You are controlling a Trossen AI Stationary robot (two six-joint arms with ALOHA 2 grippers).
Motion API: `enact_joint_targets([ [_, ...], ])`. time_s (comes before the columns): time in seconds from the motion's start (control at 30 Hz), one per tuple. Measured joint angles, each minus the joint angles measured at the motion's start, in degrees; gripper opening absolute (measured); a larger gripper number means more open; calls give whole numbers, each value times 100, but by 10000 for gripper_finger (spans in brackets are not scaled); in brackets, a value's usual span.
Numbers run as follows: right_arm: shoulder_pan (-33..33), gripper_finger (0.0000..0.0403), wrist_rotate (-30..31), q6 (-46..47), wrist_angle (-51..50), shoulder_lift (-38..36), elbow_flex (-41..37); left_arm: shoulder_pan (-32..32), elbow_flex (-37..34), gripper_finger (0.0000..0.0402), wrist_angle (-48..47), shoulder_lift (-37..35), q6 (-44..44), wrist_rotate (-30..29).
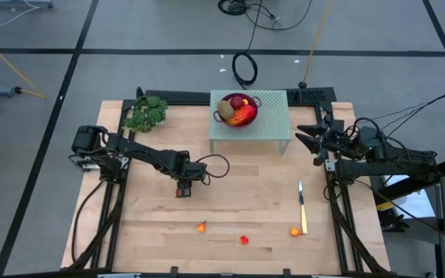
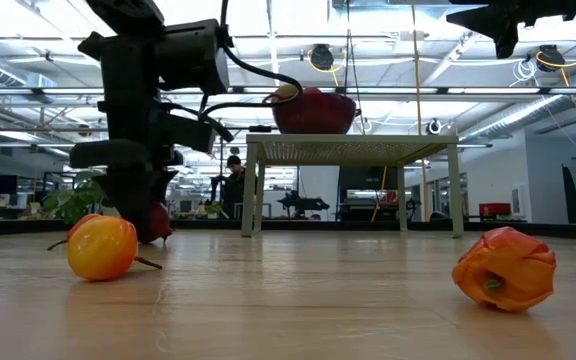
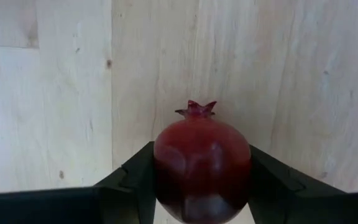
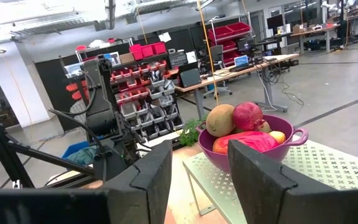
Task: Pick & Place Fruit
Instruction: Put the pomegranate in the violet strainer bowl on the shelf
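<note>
Close to the low camera is a smooth round orange fruit [image 2: 101, 247] with a thin stem, sitting on the pale wood-plank desk [image 1: 238, 216]; off to its right is a wrinkly, lumpy orange-red fruit [image 2: 505, 268]. From above there are three small orange pieces along the desk's near side, the third one [image 1: 295, 231] touching or just beside the slim knife [image 1: 302, 202]. Far left corner has a leafy green sprig [image 1: 146, 113]. The left claw [image 1: 183, 190] is down at the desk, left of middle, with its dark fingers [image 3: 132, 180] on both sides of a glossy dark red pomegranate [image 3: 202, 163], little crown on top, which sits right on the wood. Further right at the back is a small pale-green perforated stand [image 1: 273, 123] carrying a purple handled bowl [image 4: 235, 155] holding a brown-green kiwi-like oval [image 4: 220, 120], another dark red pomegranate [image 4: 247, 116], something red-pink and a bit of yellow. The right claw [image 1: 313, 136] hangs in the air just right of the stand, fingers apart, nothing in them.
</note>
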Motion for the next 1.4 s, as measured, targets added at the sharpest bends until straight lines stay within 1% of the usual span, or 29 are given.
enact_joint_targets([
  [0.17, 0, 151, 2, 0, 2, 0, 0, 4, -4, 178, -34, -318, -42, -104],
  [0.33, 0, 151, 20, 1, 4, 0, 0, 13, 224, 183, -52, -932, -55, -421],
  [0.5, 1, 151, 22, 37, 4, 0, 0, 86, 937, 185, 25, -1407, -86, -859],
  [0.67, 0, 151, 22, 39, 4, 0, 0, 242, 2008, 186, 175, -1469, 22, -1596],
  [0.73, 0, 151, 22, 39, 4, 0, 0, 284, 2352, 187, 423, -1420, 251, -1872],
  [0.8, 1, 151, 20, 39, 4, 0, 0, 319, 2591, 187, 722, -1345, 580, -2013],
  [1.0, 2, 151, 4, 39, 2, 0, 0, 383, 3057, 188, 1696, -962, 1326, -2425],
  [1.1, 0, 151, 2, 31, 2, 0, 0, 418, 3274, 188, 2054, -625, 1608, -2592],
  [1.3, 2, 151, 0, 22, 0, 0, 0, 487, 3897, 188, 2016, 197, 1719, -2609],
  [1.33, 2, 151, 2, 22, 2, 0, 0, 496, 4004, 188, 2045, 337, 1806, -2658],
  [1.4, 2, 151, 0, 22, 0, 0, 0, 513, 4198, 188, 2024, 592, 2033, -2970],
])
